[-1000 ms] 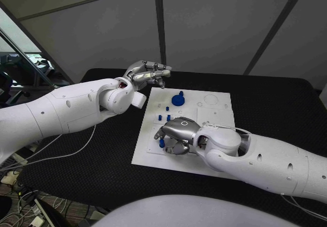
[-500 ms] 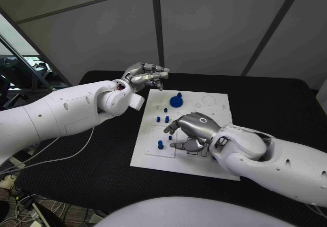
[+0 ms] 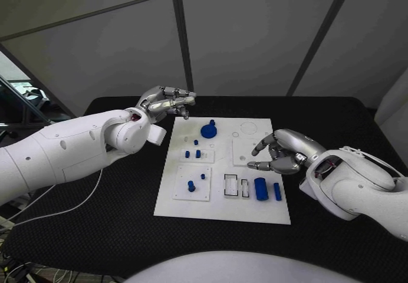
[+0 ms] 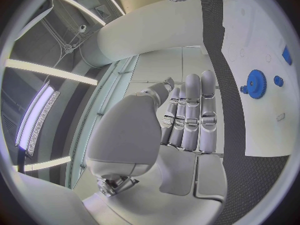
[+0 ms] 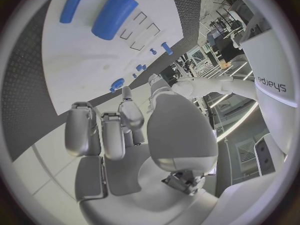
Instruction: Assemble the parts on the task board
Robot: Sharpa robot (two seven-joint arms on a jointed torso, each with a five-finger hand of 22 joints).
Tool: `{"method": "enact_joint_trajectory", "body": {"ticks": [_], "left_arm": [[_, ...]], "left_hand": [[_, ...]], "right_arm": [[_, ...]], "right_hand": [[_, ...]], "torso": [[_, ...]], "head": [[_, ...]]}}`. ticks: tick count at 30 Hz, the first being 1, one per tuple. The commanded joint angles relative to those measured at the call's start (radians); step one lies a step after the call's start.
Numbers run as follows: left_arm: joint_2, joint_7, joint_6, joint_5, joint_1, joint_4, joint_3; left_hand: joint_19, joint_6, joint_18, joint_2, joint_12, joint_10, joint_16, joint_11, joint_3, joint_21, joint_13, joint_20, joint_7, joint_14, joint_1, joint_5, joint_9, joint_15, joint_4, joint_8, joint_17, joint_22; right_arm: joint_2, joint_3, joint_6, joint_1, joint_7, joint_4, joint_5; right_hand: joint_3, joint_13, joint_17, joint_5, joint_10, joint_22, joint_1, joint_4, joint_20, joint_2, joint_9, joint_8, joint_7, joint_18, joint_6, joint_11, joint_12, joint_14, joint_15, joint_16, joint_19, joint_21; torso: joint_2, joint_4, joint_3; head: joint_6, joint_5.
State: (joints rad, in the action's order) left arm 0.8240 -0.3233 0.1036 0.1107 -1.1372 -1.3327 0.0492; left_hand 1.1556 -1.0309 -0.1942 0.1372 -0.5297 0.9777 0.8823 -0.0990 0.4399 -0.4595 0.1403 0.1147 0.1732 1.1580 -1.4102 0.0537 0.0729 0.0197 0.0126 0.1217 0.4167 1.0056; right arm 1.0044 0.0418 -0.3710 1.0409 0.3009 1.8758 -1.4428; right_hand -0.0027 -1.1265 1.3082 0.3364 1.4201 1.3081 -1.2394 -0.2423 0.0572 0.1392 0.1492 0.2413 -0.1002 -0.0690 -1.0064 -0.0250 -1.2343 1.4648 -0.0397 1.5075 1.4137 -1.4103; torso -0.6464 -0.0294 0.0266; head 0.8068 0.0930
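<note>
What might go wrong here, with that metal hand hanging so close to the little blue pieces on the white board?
The right hand holds nothing and hovers over the task board, near its right edge. Lowered carelessly, its fingers might nudge the two blue blocks lying loose in front of it. The small blue pegs stand upright, so a passing arm could tip them. The left hand hangs at the board's far corner, close to the blue gear.

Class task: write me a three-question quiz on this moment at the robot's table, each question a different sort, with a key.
1. True or false: the right hand holds a blue part.
2. Which piece lies nearest the left hand? A) blue gear B) two long blue blocks C) single peg
3. Fill in: the fingers of the right hand hover over the white ____.

Key: 1 false; 2 A; 3 board.
</note>
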Motion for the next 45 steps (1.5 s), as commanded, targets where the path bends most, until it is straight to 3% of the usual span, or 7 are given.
{"method": "enact_joint_trajectory", "body": {"ticks": [1,8,10,14,29,39,45], "left_arm": [[0.005,-0.009,-0.004,-0.004,-0.002,-0.006,0.0],[0.006,-0.013,-0.003,-0.004,-0.002,-0.007,-0.001],[0.005,-0.014,-0.004,-0.004,-0.002,-0.007,-0.001],[0.003,-0.015,-0.005,-0.004,-0.001,-0.006,-0.001],[0.005,-0.013,-0.004,-0.004,-0.001,-0.008,-0.002],[0.006,-0.011,-0.006,-0.004,-0.001,-0.007,-0.002],[0.008,-0.011,-0.006,-0.004,-0.001,-0.008,-0.002]], "left_hand": [[-0.002,0.005,0.012,0.0,-0.006,-0.007,-0.004,0.0,-0.004,0.005,-0.001,0.003,-0.002,0.005,0.013,0.004,0.001,0.0,0.001,0.004,-0.002,-0.002],[-0.002,0.005,0.012,0.0,-0.007,-0.008,-0.005,0.0,-0.005,0.006,-0.001,0.003,-0.002,0.005,0.015,0.004,0.001,0.0,0.003,0.004,-0.002,-0.002],[-0.002,0.005,0.012,0.0,-0.007,-0.008,-0.005,0.0,-0.005,0.006,-0.001,0.003,-0.002,0.005,0.015,0.004,0.001,0.0,0.003,0.004,-0.002,-0.002],[-0.002,0.005,0.012,0.0,-0.008,-0.008,-0.006,0.0,-0.005,0.007,-0.002,0.003,-0.002,0.005,0.017,0.004,0.001,0.0,0.004,0.005,-0.003,-0.003],[-0.002,0.005,0.012,0.0,-0.008,-0.008,-0.006,0.0,-0.005,0.007,-0.002,0.003,-0.002,0.005,0.017,0.004,0.001,0.0,0.004,0.005,-0.003,-0.003],[-0.001,0.005,0.012,0.0,-0.008,-0.008,-0.006,0.0,-0.005,0.008,-0.002,0.003,-0.002,0.006,0.017,0.004,0.001,0.0,0.004,0.005,-0.003,-0.004],[-0.001,0.005,0.012,0.0,-0.008,-0.008,-0.006,0.0,-0.005,0.008,-0.002,0.003,-0.002,0.006,0.017,0.004,0.001,0.0,0.004,0.005,-0.003,-0.004]], "right_arm": [[0.025,-0.003,0.013,-0.006,0.139,0.022,0.08],[0.053,-0.011,0.034,-0.022,0.277,0.042,0.093],[0.053,-0.014,0.048,-0.028,0.302,0.046,0.083],[0.045,-0.019,0.076,-0.042,0.337,0.048,0.056],[0.007,-0.022,0.109,-0.072,0.359,0.034,0.046],[-0.015,-0.024,0.168,-0.085,0.365,0.018,0.044],[-0.024,-0.034,0.191,-0.089,0.369,0.01,0.003]], "right_hand": [[-0.044,-0.15,0.156,0.009,0.025,0.045,-0.007,-0.035,0.009,-0.014,0.019,0.032,-0.003,0.016,0.005,0.001,-0.119,0.087,-0.006,0.021,0.014,-0.014],[-0.096,-0.208,0.187,0.023,0.035,0.055,0.019,-0.049,0.011,-0.037,0.042,0.065,-0.005,0.018,0.025,0.0,-0.158,0.092,-0.003,0.034,0.019,-0.02],[-0.108,-0.218,0.194,0.022,0.037,0.057,0.02,-0.049,0.012,-0.037,0.049,0.073,-0.005,0.019,0.03,0.0,-0.164,0.093,-0.002,0.037,0.02,-0.021],[-0.121,-0.232,0.204,0.022,0.042,0.064,0.023,-0.049,0.012,-0.039,0.058,0.086,-0.003,0.02,0.033,0.0,-0.173,0.095,-0.002,0.041,0.025,-0.026],[-0.138,-0.244,0.215,0.033,0.043,0.07,0.03,-0.05,0.012,-0.055,0.078,0.113,0.0,0.021,0.038,0.003,-0.177,0.097,-0.004,0.045,0.028,-0.029],[-0.141,-0.245,0.217,0.048,0.042,0.072,0.022,-0.048,0.01,-0.068,0.092,0.128,0.003,0.022,0.04,0.005,-0.175,0.097,-0.005,0.046,0.029,-0.03],[-0.137,-0.247,0.217,0.066,0.041,0.072,-0.012,-0.041,0.009,-0.087,0.105,0.139,0.004,0.022,0.045,0.007,-0.172,0.097,-0.007,0.046,0.028,-0.03]], "torso": [[0.0,-0.0027,0.0009],[0.004,-0.0028,-0.0044],[0.003,-0.001,-0.0031],[0.002,-0.0025,-0.0026],[0.002,-0.0025,-0.0027],[0.001,-0.0035,-0.0034],[0.001,-0.0023,-0.0032]], "head": [[0.005,-0.013],[0.005,-0.034],[-0.001,-0.032],[0.0,-0.033],[0.008,-0.028],[0.01,-0.028],[0.011,-0.028]]}}
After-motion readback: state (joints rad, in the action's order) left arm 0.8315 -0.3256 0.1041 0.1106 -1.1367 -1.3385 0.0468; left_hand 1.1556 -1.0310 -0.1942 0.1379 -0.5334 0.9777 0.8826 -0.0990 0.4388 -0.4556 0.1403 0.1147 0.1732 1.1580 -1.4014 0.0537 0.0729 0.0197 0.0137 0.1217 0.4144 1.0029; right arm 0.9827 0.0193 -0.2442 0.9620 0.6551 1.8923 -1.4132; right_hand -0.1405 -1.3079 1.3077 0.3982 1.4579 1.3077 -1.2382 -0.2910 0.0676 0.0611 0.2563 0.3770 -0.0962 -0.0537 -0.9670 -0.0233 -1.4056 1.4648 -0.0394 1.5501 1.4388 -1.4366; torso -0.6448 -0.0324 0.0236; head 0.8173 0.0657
